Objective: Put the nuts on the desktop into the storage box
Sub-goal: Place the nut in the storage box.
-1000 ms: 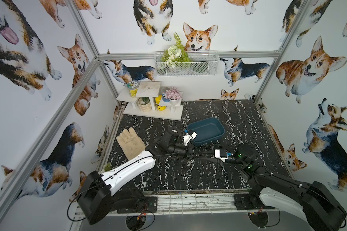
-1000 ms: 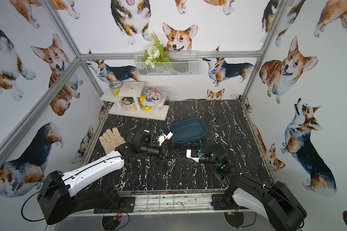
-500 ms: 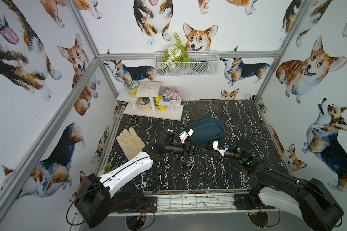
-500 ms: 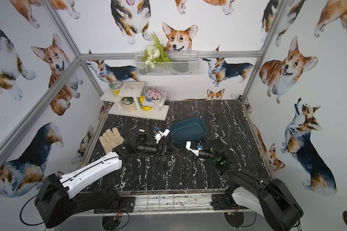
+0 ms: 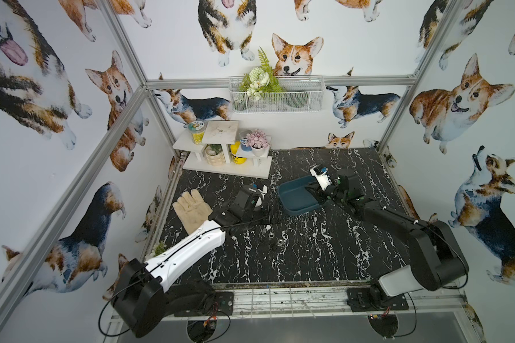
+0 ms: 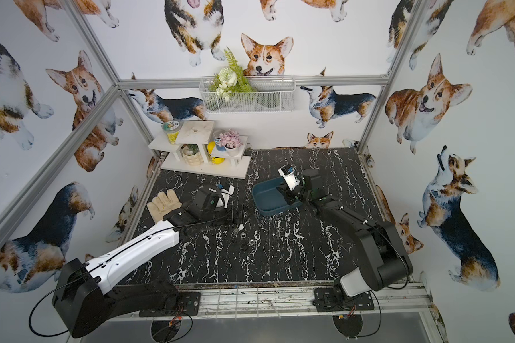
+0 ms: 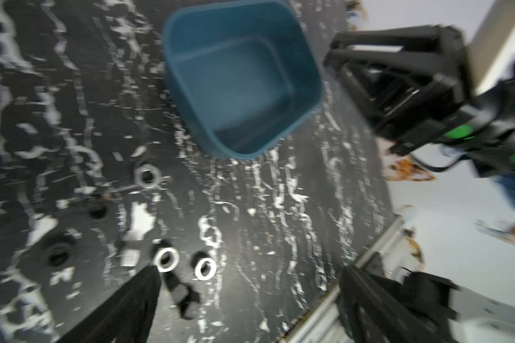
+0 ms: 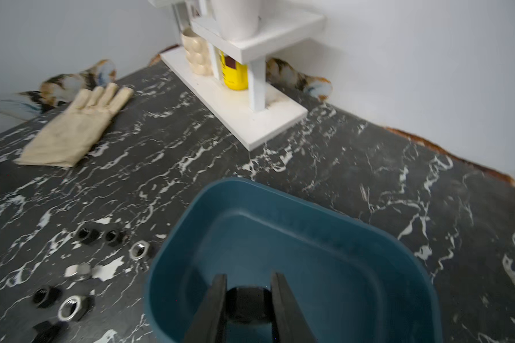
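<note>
CARRY AND RELEASE STATUS

At right gripper point(image 8: 249, 277): moved from desktop point(image 5: 309, 252) centre to above storage box point(image 5: 292, 199); clamps dark nut point(image 8: 247, 303) between narrowed jaws. At left gripper point(image 7: 250, 268): no longer shut; spread wide, empty, drawn back over remaining nuts point(image 8: 72, 308) loose on desktop near box.

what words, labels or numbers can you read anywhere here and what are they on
No text here can be read.
Cup: round printed label on the lid, too small to read.
Yellow bottle: dark label, too blurred to read.
Blue can: any print is too small to tell.
</note>
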Action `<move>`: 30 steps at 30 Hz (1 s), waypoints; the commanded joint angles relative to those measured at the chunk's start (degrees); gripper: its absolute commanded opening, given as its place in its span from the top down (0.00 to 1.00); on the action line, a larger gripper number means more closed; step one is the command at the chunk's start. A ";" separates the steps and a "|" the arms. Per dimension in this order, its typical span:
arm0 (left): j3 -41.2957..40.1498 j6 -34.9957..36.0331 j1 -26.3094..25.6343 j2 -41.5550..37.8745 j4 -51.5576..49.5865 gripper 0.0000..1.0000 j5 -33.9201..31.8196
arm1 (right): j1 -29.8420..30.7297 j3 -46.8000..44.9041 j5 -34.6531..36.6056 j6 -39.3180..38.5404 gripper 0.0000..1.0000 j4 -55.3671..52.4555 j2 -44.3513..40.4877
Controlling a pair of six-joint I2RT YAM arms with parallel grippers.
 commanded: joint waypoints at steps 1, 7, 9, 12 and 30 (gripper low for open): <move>0.50 4.85 0.10 1.18 -6.44 0.00 -12.38 | -0.22 6.68 9.87 2.51 0.91 -14.07 5.34; -2.32 6.85 0.07 -0.10 -4.99 0.00 -13.89 | -0.16 14.90 20.21 5.47 0.90 -22.77 14.78; -2.83 6.96 0.13 -0.05 -4.71 0.00 -13.84 | -0.18 16.68 22.07 5.90 0.90 -24.13 17.27; -3.25 7.10 0.08 0.18 -4.71 0.00 -13.68 | -0.11 17.68 24.37 6.49 0.88 -23.61 19.61; -8.86 3.31 0.13 -3.92 -3.91 0.00 -16.66 | 1.18 24.58 28.11 7.58 0.54 -21.58 22.38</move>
